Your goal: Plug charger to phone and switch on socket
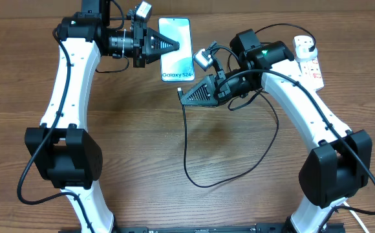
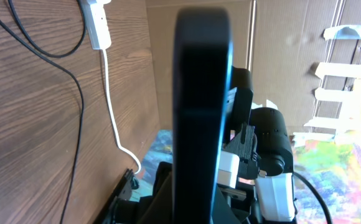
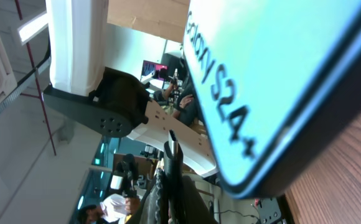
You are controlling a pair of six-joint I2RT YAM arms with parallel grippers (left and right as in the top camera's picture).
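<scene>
The phone faces screen up at the back middle, lit blue with "Galaxy S24+" on it. My left gripper is shut on its left edge. The left wrist view shows the phone edge-on between the jaws. My right gripper is shut on the charger's connector end, just short of the phone's bottom edge and apart from it. In the right wrist view the connector tip sticks out of the jaws towards the phone. The charger cable loops over the table. The white socket lies at the back right.
The socket's white body and its thick white cord lie on the wooden table, with the black cable beside them. Both arm bases stand along the table's near edge.
</scene>
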